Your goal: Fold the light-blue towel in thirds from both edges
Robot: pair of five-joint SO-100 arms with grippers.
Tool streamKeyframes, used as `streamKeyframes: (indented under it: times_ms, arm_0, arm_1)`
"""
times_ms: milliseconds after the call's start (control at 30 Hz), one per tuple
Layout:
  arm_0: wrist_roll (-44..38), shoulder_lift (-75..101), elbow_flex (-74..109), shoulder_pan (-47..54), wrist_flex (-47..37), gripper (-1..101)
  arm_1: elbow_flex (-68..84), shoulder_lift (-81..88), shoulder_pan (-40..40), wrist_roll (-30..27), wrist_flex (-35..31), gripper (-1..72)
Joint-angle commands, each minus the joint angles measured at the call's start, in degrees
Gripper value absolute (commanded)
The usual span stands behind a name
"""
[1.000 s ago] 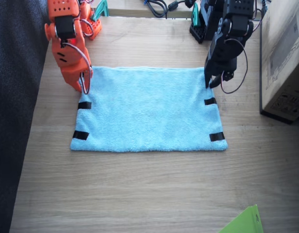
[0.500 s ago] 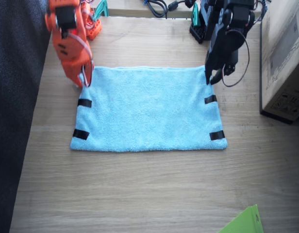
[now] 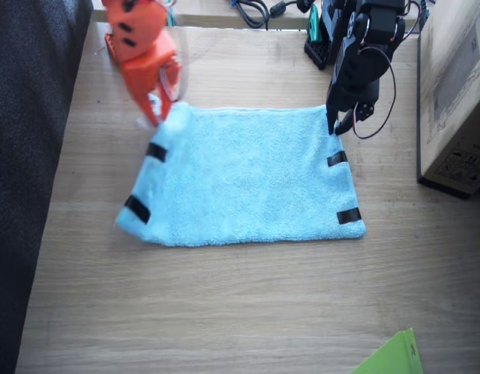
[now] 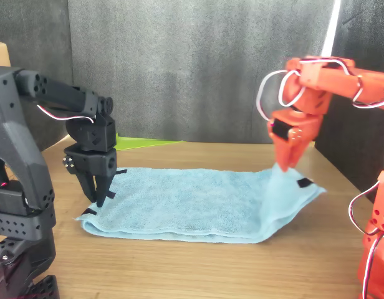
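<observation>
The towel's [image 3: 248,175] upper-left corner has been lifted inward, pinched by the right gripper [image 3: 156,109]; the left gripper's [image 3: 333,126] jaw state cannot be told, and slippage is risked.

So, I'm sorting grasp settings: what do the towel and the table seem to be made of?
The light-blue towel looks like fluffy terry cloth: matte, nubbly pile, draping limply where the right gripper lifts it. The table looks like pale wood or wood-look laminate, with visible grain lines.
</observation>
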Motion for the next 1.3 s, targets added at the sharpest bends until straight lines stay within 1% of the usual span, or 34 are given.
streamKeyframes:
  times_ms: [0, 100, 267, 400, 567, 833, 1033, 1100, 1133, 1167, 1200, 1233, 1267]
  arm_0:
    - [0.4, 2.5, 0.7, 0.9, 0.3, 0]
    - [0.3, 2.3, 0.9, 0.9, 0.3, 0]
    - [0.2, 2.1, 1.2, 1.0, 0.1, 0]
    - [-0.1, 1.6, 1.2, 0.9, 0.0, 0]
    - [-0.2, 1.2, 1.1, 1.0, -0.1, 0]
    - [-0.9, -0.4, 0.4, 0.2, -0.7, 0]
    - [-1.1, -1.2, 0.3, 0.1, -1.0, 0]
    - [-1.2, -1.3, 0.2, 0.1, -1.0, 0]
    - [-1.3, -1.4, 0.2, 0.0, -1.1, 0]
    - [-1.3, -1.5, 0.1, -0.1, -1.1, 0]
    - [-1.4, -1.5, 0.1, -0.1, -1.1, 0]
    - [-1.5, -1.7, 0.1, -0.2, -1.1, 0]
    - [-1.5, -1.8, 0.1, -0.2, -1.1, 0]
  arm_1:
    - [-4.7, -1.4, 4.0, -0.1, 2.6, 0.1]
    - [-10.3, -5.3, 6.9, -0.4, 4.7, 0.1]
    - [-26.5, -15.0, 10.4, 0.1, 10.8, 0.0]
    - [-33.1, -20.2, 12.7, -0.2, 11.0, 0.0]
    - [-34.7, -25.0, 15.8, 0.0, 11.0, 0.0]
    - [-42.2, -29.4, 20.8, -0.4, 11.1, -0.1]
    - [-45.0, -32.8, 22.9, -0.2, 11.1, 0.2]
    - [-46.3, -33.7, 23.4, -0.1, 11.1, 1.8]
    - [-46.8, -33.9, 23.6, 0.0, 11.1, 4.3]
    - [-47.4, -34.0, 23.9, 0.0, 11.1, 10.3]
    - [-47.6, -34.0, 24.2, -0.3, 11.1, 18.1]
    - [-47.8, -33.9, 24.4, -0.4, 11.1, 21.9]
    - [-48.3, -33.8, 24.6, -0.4, 11.1, 23.3]
